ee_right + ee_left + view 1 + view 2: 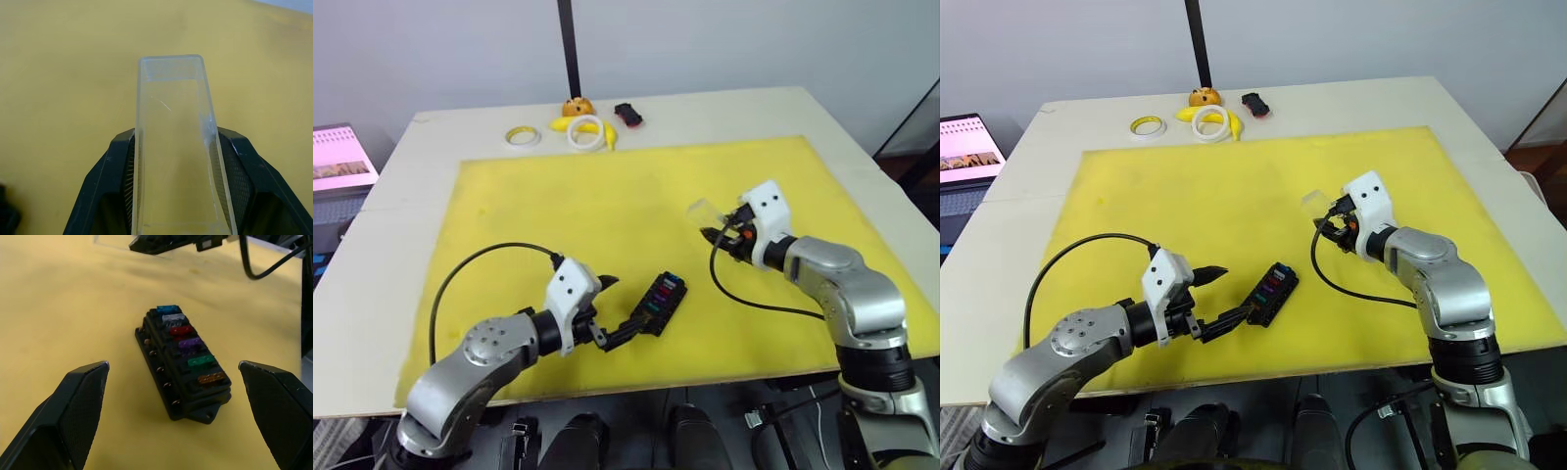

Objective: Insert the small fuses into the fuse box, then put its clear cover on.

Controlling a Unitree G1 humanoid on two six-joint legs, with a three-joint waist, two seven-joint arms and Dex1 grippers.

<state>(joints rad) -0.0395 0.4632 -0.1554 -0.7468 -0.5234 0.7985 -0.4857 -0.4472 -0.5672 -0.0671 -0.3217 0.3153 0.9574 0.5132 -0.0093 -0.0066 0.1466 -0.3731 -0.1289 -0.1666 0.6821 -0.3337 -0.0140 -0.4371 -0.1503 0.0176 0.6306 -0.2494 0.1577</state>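
The black fuse box [659,302] lies on the yellow mat [607,196], near its front edge. One row holds the small fuses [188,342]: teal, grey, red, purple, green and orange, all seated in slots. My left gripper [616,307] is open, with its fingers spread on either side of the box's near end and not touching it. My right gripper [720,233] hovers to the right, above the mat, shut on the clear cover [173,147]. The cover sticks out beyond the fingertips [120,161].
At the table's far edge lie a white tape ring [585,134], a yellow tape ring [522,135], a banana [607,132], an orange toy [576,107] and a black-and-red gadget [627,115]. A black pole [570,49] rises behind them. A laptop [337,157] sits off the left.
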